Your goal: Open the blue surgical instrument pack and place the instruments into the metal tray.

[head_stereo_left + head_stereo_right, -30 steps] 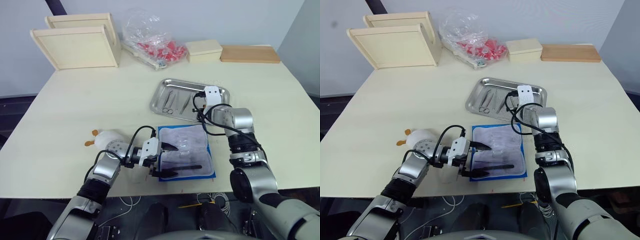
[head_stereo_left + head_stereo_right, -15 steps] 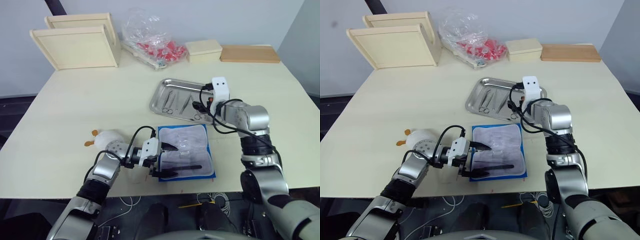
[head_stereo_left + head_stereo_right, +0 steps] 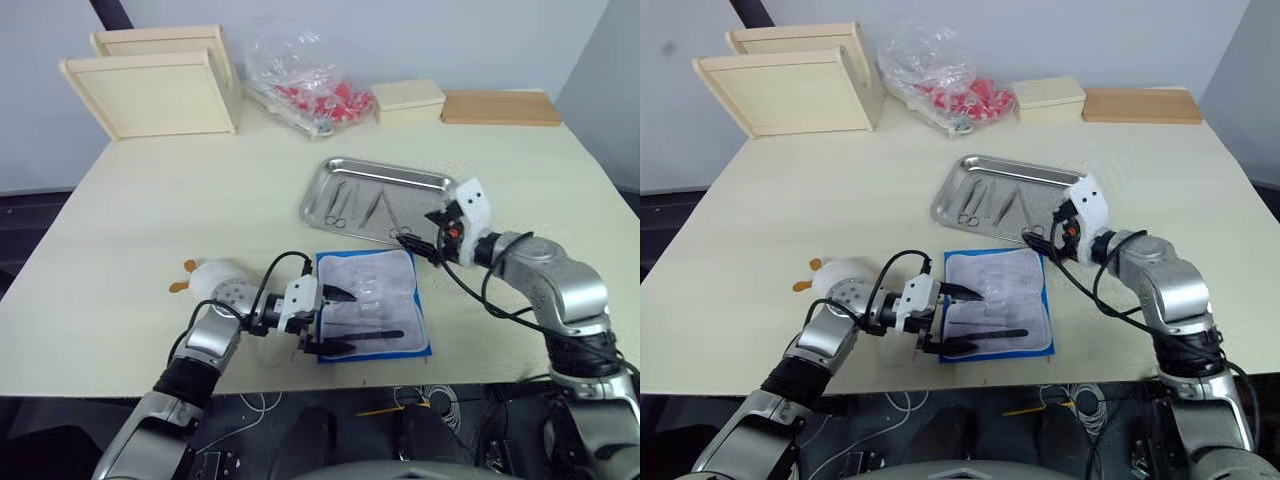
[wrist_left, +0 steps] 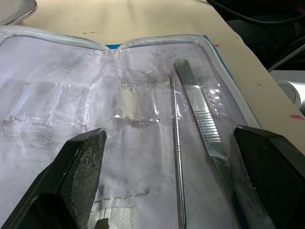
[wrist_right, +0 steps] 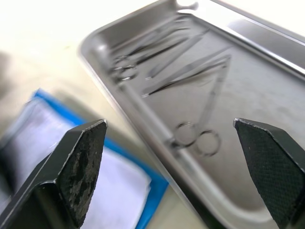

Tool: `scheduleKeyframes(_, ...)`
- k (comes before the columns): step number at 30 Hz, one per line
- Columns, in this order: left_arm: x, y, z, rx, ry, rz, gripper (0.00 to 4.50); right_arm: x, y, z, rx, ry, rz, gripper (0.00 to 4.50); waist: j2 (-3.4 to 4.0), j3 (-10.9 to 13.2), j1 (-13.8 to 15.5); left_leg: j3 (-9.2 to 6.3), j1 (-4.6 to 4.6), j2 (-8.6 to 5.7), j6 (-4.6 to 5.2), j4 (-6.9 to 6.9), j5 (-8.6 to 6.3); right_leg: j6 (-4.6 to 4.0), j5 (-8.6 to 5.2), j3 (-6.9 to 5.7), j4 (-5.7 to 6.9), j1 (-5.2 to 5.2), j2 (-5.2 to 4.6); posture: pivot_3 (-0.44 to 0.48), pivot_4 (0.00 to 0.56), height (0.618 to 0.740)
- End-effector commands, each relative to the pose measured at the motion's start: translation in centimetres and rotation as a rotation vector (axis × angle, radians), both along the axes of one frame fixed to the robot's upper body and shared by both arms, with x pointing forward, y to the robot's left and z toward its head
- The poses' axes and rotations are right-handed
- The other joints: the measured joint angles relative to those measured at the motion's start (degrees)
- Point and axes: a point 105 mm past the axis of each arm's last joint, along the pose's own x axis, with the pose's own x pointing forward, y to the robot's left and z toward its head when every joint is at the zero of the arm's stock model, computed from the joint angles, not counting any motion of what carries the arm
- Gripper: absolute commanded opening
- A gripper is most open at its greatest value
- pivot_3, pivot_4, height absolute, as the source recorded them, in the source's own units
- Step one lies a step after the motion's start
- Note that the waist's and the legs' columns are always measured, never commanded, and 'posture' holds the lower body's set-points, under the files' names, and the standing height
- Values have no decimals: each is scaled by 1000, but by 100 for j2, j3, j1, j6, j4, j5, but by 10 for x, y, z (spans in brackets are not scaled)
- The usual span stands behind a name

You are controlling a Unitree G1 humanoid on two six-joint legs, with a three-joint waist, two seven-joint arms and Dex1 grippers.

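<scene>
On the pale desk (image 3: 150, 230), in the head view, you have the blue fabric instrument pack (image 3: 374, 318) lying unfolded near the front edge, with the shallow stainless steel tray (image 3: 376, 200) just behind it. Your left gripper (image 3: 338, 320) sits at the pack's left border, jaws spread wide and empty, while your right gripper (image 3: 437, 228) hangs over the tray's near right corner.

In the left wrist view, a long flat steel scalpel handle is tucked under a clear pocket strap; pull at an angle and the strap may drag the whole pack along.

In the right wrist view, the jaws are wide and hold nothing; ring-handled scissors (image 5: 202, 119) and other thin tools (image 5: 152, 52) lie in the tray. Lower carelessly and you could knock them.
</scene>
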Motion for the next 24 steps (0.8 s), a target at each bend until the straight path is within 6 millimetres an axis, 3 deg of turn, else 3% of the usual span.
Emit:
scheduleKeyframes(1,-8,9,-24,82,87,15,4500,-19,-1,20,-2,-123,131,4463,1,0,-2,2,0,-1,0,0,0,0,0,2,-2,0,1,0,150,740)
scheduleKeyframes(4,-9,9,-23,82,87,9,4500,-33,-12,34,12,-267,209,4463,-6,4,9,-3,-3,2,0,-1,0,2,-1,-5,-12,3,2,0,150,740)
scheduleKeyframes(8,-12,8,-23,80,88,-8,4500,-64,-34,36,-42,-251,399,4463,-7,9,8,6,0,4,0,-1,0,11,-4,4,-18,7,2,0,150,740)
scheduleKeyframes(14,-13,10,-22,85,84,-12,4500,-91,-53,42,-70,-247,563,4463,-9,10,13,5,4,13,0,-4,-1,7,-4,3,-21,10,11,0,150,740)
scheduleKeyframes(19,-13,12,-23,90,82,-10,4500,-106,-63,52,-29,-196,657,4463,-11,12,6,9,4,14,1,-3,-1,1,0,8,-23,11,7,0,150,740)
scheduleKeyframes(24,-15,12,-23,91,81,-10,4500,-113,-61,56,23,-170,698,4463,-13,13,7,9,6,19,1,-4,-1,0,0,6,-23,12,10,0,150,740)
